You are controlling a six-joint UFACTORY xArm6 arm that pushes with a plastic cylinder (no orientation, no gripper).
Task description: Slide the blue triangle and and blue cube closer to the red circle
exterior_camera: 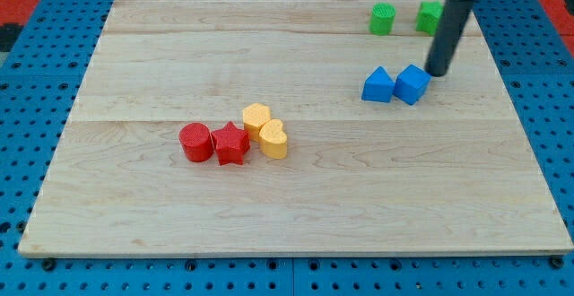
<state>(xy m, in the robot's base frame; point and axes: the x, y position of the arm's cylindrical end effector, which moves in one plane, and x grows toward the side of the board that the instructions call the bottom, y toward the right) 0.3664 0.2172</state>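
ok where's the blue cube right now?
The blue cube sits in the view's upper right, touching the blue triangle on its left, with my tip just beside its upper-right edge.

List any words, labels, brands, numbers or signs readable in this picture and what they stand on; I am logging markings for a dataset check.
None: no readable text shows anywhere.
The wooden board, blue triangle, blue cube, red circle and the other blocks are plain.
My tip, just right of the blue cube, bears no marking.
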